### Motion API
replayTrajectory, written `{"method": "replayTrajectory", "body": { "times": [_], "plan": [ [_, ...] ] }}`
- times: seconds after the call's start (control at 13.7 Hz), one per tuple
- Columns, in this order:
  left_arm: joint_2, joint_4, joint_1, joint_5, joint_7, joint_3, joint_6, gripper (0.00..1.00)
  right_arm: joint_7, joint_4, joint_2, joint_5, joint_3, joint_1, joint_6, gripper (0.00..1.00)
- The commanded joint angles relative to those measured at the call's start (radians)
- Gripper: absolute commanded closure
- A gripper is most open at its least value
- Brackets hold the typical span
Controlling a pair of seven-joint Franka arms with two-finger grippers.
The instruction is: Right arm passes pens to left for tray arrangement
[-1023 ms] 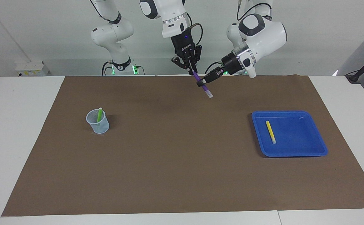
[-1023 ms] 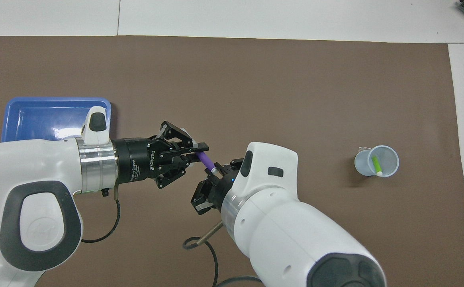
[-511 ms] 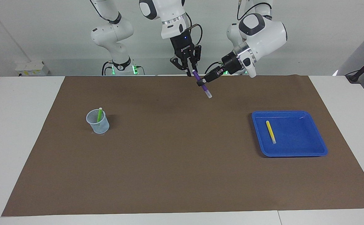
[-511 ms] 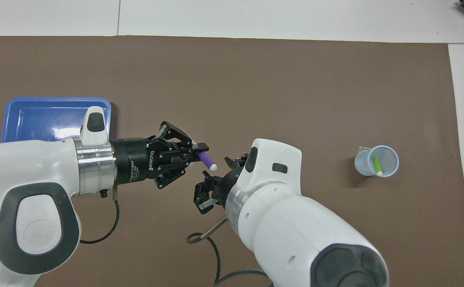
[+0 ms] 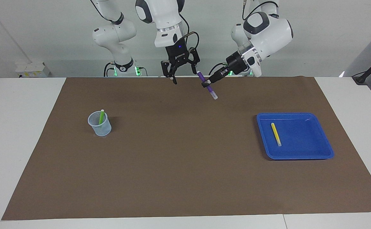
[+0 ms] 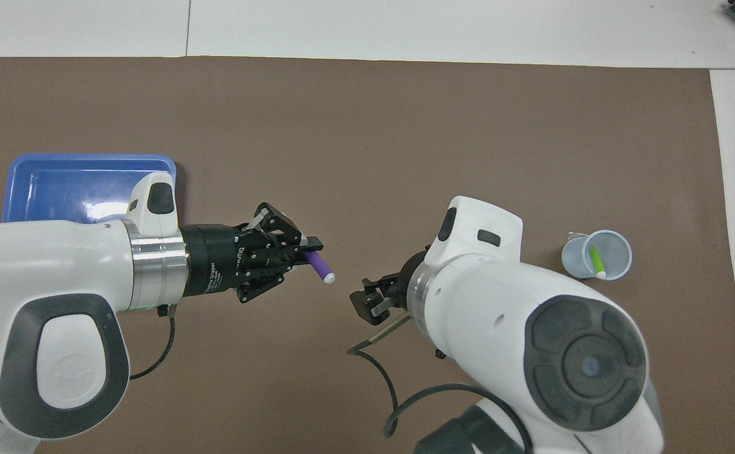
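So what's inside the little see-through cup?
Inside the cup stands one green pen, leaning on the rim with its pale tip poking out the top. In the overhead view the cup shows nothing else; the pen's bottom end shows only dimly through the wall.

Facing view: high camera across the worktop [image 5: 185, 190], looking at the robots from some distance; whole brown mat [image 5: 185, 165] visible.
Overhead view: camera above the robots' end, looking forward and steeply down, closer.
Shared part: the mat, seen half a turn apart.
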Motion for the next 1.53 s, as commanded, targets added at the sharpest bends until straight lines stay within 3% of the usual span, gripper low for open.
{"method": "replayTrajectory", "body": {
  "times": [0.0,0.15,0.37,0.58,0.95,1.46],
  "plan": [
    [-0.021,-0.010,0.011,0.152,0.055,0.001,-0.097,1.00,-0.095,-0.008,-0.023,0.006,0.005,-0.096,-0.117,0.00],
    [-0.030,-0.010,0.038,0.309,0.150,0.005,-0.209,1.00,-0.204,-0.009,-0.022,0.006,0.004,-0.188,-0.153,0.00],
    [-0.045,-0.010,0.150,0.513,0.403,0.007,-0.377,1.00,-0.224,-0.054,-0.037,-0.001,0.004,-0.335,-0.193,0.00],
    [-0.042,-0.010,0.268,0.669,0.629,0.007,-0.441,1.00,-0.266,-0.135,-0.075,-0.001,0.002,-0.431,-0.182,0.00],
    [0.031,-0.013,0.406,0.872,0.930,0.005,-0.384,1.00,-0.160,-0.233,-0.065,-0.001,0.002,-0.531,-0.136,0.04],
    [0.222,-0.008,0.526,0.981,0.970,0.007,-0.095,1.00,0.296,-0.249,0.066,-0.012,0.002,-0.601,-0.102,0.14]
  ]
}}
